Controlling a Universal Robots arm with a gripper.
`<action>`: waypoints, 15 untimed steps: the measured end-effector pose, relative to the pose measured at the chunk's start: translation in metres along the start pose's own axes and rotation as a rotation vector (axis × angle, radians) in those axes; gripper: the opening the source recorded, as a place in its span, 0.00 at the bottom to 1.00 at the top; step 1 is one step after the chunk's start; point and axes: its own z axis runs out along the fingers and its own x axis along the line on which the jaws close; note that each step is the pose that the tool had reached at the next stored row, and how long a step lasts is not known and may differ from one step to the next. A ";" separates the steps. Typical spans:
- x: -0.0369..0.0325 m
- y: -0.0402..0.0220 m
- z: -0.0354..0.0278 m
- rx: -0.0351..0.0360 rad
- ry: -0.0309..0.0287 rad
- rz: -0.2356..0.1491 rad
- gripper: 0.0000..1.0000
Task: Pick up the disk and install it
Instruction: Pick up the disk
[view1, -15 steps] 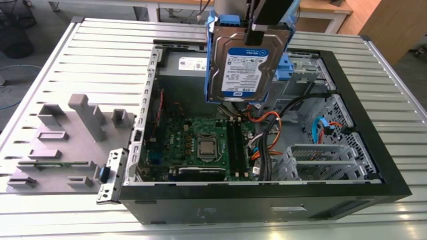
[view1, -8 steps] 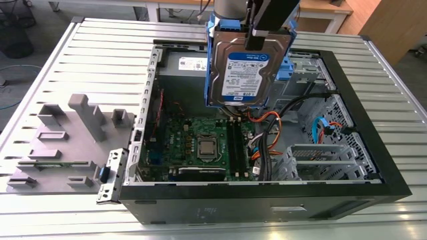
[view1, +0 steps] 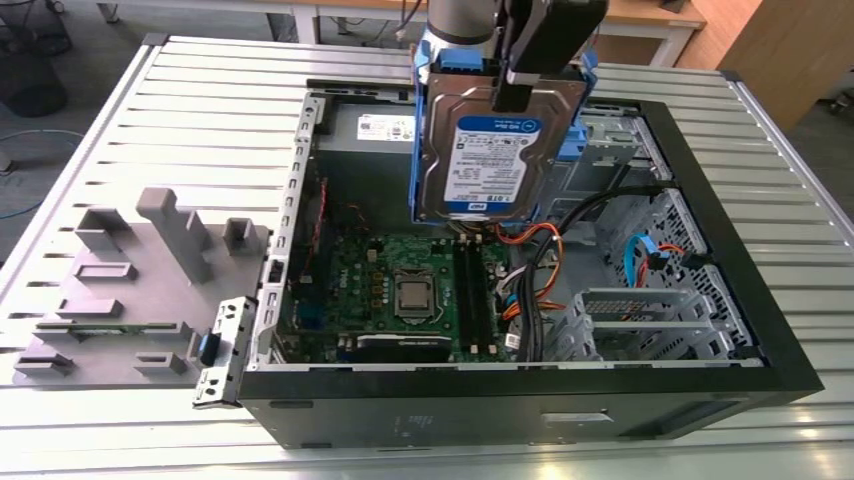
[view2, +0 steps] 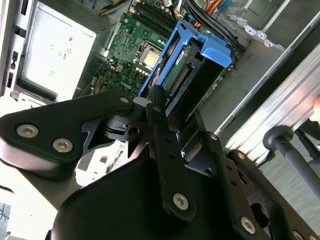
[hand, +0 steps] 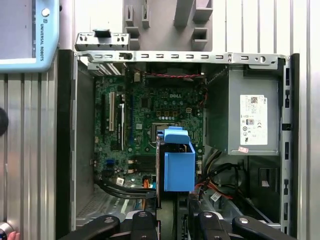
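Clamped narrow on the upper edge of the disk (view1: 483, 150), at the gripper (view1: 514, 98). Held upright with the white-and-blue label facing the exterior view and blue side rails (view1: 578, 140) along the long edges. Suspended above the open computer case (view1: 534, 400), over the green motherboard (view1: 400, 280). Seen end-on in the first wrist view, blue end toward the board. Flanked inside the case by the grey power supply (hand: 250, 120) and a perforated drive cage (view1: 641, 320). Placed on a slatted metal table (view1: 200, 110), with a grey moulded fixture (view1: 147, 270) just beside the case at the exterior view's left.
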 end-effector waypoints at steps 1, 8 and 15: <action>0.0016 0.0000 0.0001 0.0000 -0.0001 0.000 0.35; 0.0130 -0.0002 0.0007 0.0000 0.0000 0.000 0.35; 0.0230 -0.0004 0.0012 0.0000 0.0000 0.000 0.35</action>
